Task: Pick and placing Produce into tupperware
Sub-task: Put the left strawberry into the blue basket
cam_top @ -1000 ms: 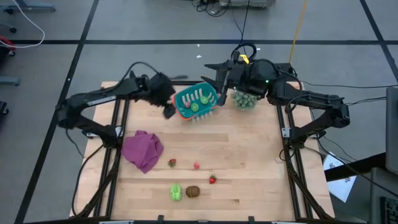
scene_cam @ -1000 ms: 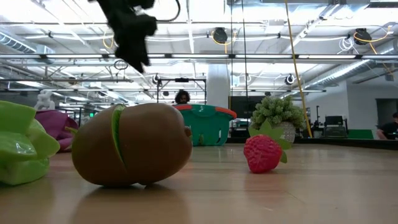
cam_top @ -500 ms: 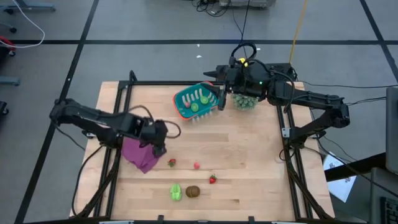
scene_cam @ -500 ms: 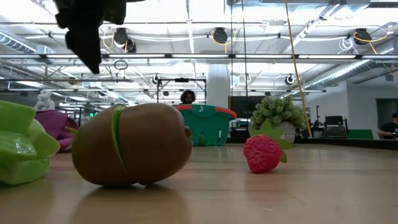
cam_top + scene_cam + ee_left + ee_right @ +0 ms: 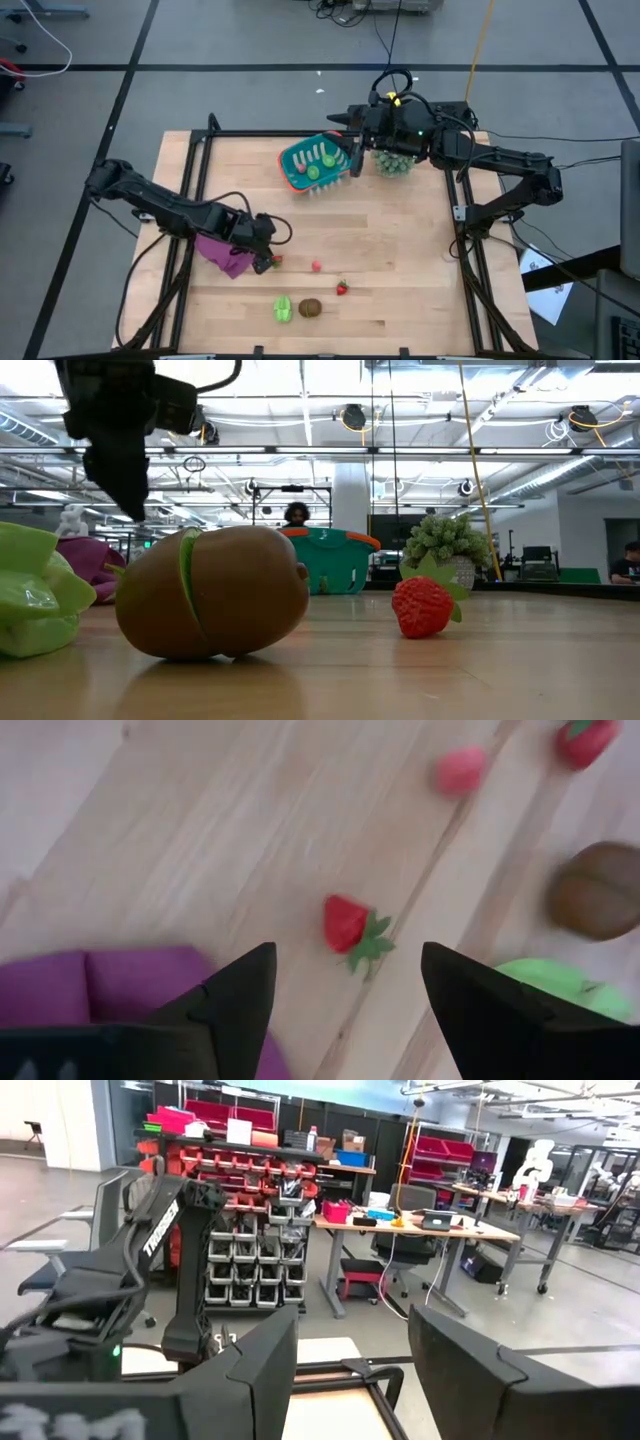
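The teal tupperware (image 5: 315, 165) stands on the table at the far middle, with two green pieces (image 5: 313, 172) and a red piece (image 5: 298, 168) inside. Loose produce lies near the front: a strawberry (image 5: 276, 262), a pink-red piece (image 5: 316, 266), another strawberry (image 5: 342, 288), a green piece (image 5: 283, 308) and a brown oval (image 5: 310, 308). My left gripper (image 5: 266, 256) hangs open just above the first strawberry (image 5: 346, 924), slanting down, one finger on each side of it in the wrist view. My right gripper (image 5: 353, 150) waits open, held high beside the tupperware's right end.
A purple cloth (image 5: 222, 250) lies crumpled right beside my left gripper. A spiky pale-green plant (image 5: 393, 160) stands right of the tupperware, under my right arm. Bare wood (image 5: 400, 240) stretches across the table's middle and right. A black frame (image 5: 190, 200) runs along the sides.
My left gripper has swung from beside the tupperware toward the table's near left and sunk, ending over the strawberry next to the purple cloth, its fingers still apart. The produce and the tupperware have not moved.
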